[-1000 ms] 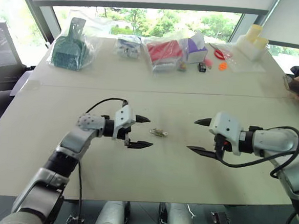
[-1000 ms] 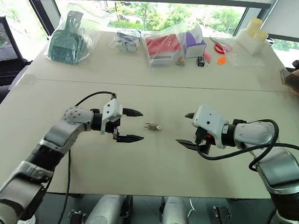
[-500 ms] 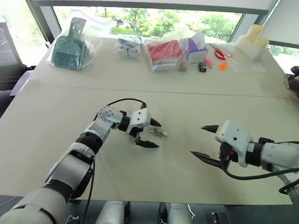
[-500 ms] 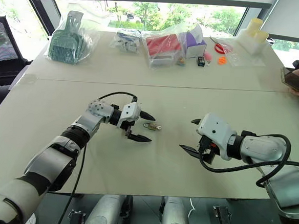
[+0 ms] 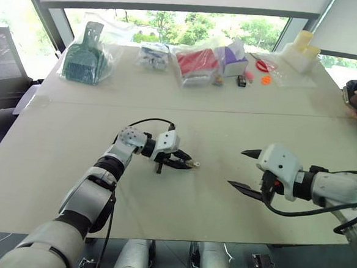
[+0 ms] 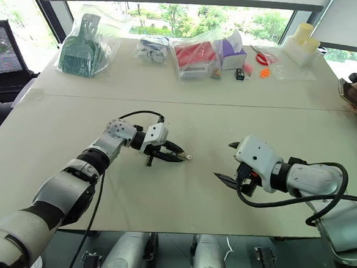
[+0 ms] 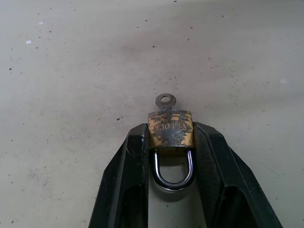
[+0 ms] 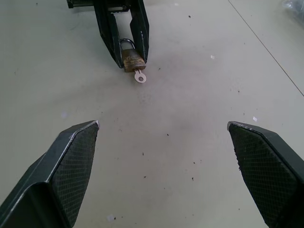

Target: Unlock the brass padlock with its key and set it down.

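While flat on the table [image 5: 75, 120], brass padlock [image 7: 170, 129] between left jaws, key [image 7: 165, 101] outward; right jaws wide, empty

Tarnished brass padlock [image 7: 170, 129], shackle [image 7: 174, 174] closed, silver key [image 7: 165, 101] in keyhole; flat on bench [image 7: 71, 71], clamped between left tool [image 7: 171, 135] fingers.
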Controlling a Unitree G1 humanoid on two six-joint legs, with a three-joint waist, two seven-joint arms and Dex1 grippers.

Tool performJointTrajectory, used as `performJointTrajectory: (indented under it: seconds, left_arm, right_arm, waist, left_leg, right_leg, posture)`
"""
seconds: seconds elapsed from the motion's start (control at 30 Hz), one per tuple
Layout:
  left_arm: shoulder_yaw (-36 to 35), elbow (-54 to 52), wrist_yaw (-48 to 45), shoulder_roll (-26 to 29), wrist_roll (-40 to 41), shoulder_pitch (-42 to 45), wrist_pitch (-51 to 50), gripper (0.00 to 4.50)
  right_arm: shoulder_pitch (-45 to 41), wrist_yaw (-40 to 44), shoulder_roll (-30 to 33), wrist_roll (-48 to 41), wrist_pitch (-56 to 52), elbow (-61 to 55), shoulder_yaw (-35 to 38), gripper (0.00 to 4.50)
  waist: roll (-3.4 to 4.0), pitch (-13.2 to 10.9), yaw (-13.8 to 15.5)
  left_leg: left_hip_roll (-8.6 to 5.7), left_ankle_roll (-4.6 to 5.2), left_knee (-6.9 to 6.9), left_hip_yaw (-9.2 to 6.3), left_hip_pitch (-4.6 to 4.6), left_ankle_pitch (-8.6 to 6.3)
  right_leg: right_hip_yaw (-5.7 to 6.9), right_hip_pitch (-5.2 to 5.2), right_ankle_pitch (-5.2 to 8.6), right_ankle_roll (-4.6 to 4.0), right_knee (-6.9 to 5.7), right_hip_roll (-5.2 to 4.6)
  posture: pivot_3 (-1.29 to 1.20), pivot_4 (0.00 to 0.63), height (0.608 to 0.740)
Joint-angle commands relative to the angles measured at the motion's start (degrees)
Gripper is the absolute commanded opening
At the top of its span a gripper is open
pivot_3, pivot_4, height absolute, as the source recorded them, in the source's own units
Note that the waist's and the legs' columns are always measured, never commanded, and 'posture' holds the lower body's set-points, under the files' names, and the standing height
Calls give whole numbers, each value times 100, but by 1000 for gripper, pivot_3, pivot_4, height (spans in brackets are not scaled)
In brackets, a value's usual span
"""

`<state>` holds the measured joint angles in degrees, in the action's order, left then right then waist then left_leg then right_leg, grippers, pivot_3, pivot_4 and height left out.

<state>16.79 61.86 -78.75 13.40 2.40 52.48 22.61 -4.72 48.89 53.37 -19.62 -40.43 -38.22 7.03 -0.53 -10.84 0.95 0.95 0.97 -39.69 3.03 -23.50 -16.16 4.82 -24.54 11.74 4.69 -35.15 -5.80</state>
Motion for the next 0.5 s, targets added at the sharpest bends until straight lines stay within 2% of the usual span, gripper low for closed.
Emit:
performJointTrajectory:
  seconds: [0.03,0.17,0.33,0.5]
  left_arm:
    - [3,28,31,121,-246,-26,-190,730]
    - [-126,-540,-242,365,-66,-216,-426,730]
    - [-594,-2409,-252,832,599,-784,-1453,730]
    - [-960,-4287,59,1343,1073,-1339,-2717,730]
  right_arm:
    - [-172,29,101,64,201,6,-68,4500]
    - [-423,-108,71,540,620,161,-551,4500]
    - [-984,-544,-352,1706,1750,619,-1609,4500]
    - [-1516,-1003,-818,2817,2879,1327,-2301,4500]
  waist:
    - [0,0,-4]
    - [0,0,-34]
    - [1,-2,-88]
    - [1,-3,-21]
  left_leg:
    - [0,0,0,0,0,0]
    - [0,0,0,0,0,0]
    - [11,4,11,6,-2,-3]
    - [10,2,13,4,-10,-1]
  right_leg:
    - [0,0,0,0,0,0]
    - [1,-1,0,1,-2,1]
    - [-1,-18,-3,5,-7,13]
    - [-1,-25,-4,7,-12,16]
  posture:
    - [0,150,740]
    - [0,150,740]
    - [0,150,740]
    - [0,150,740]
